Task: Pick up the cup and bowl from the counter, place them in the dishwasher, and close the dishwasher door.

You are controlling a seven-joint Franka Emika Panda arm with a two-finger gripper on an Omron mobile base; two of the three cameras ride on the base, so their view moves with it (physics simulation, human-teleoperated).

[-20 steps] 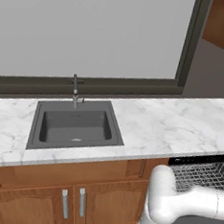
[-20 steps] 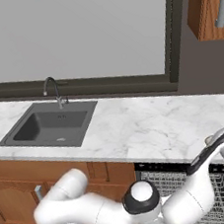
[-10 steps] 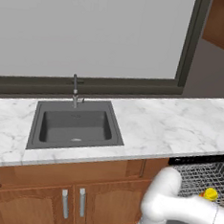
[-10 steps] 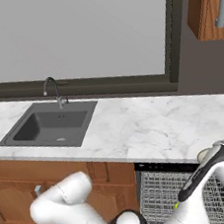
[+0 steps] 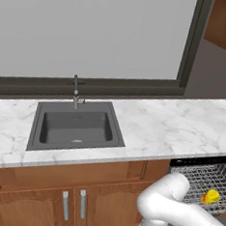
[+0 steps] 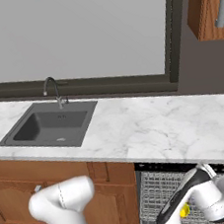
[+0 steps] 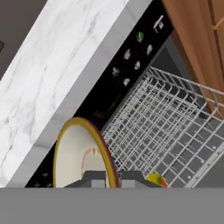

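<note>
In the hand view my gripper [image 7: 112,177] is shut on the rim of the beige bowl [image 7: 78,158], which stands on edge just in front of the dishwasher's black control strip [image 7: 131,61]. The yellow cup [image 7: 156,179] lies in the silver wire rack [image 7: 162,127], right beside my fingers. That cup [image 5: 210,196] also shows in the rack in the left base view, and the cup [image 6: 185,210] sits under my forearm in the right base view. The white marble counter [image 6: 151,129] runs above the dishwasher [image 6: 158,192]. The dishwasher door is open and partly in view below the rack.
A dark grey sink [image 5: 75,127] with a faucet [image 5: 76,91] is set into the counter to the left. Brown wooden cabinets [image 5: 73,201] stand below it. My white arm [image 6: 194,198] crosses low over the rack, and a wall cabinet [image 6: 210,2] hangs at the upper right.
My arm has swung lower and further over the rack, carrying the bowl down from counter height. The yellow cup came into sight in the rack as the arm moved.
</note>
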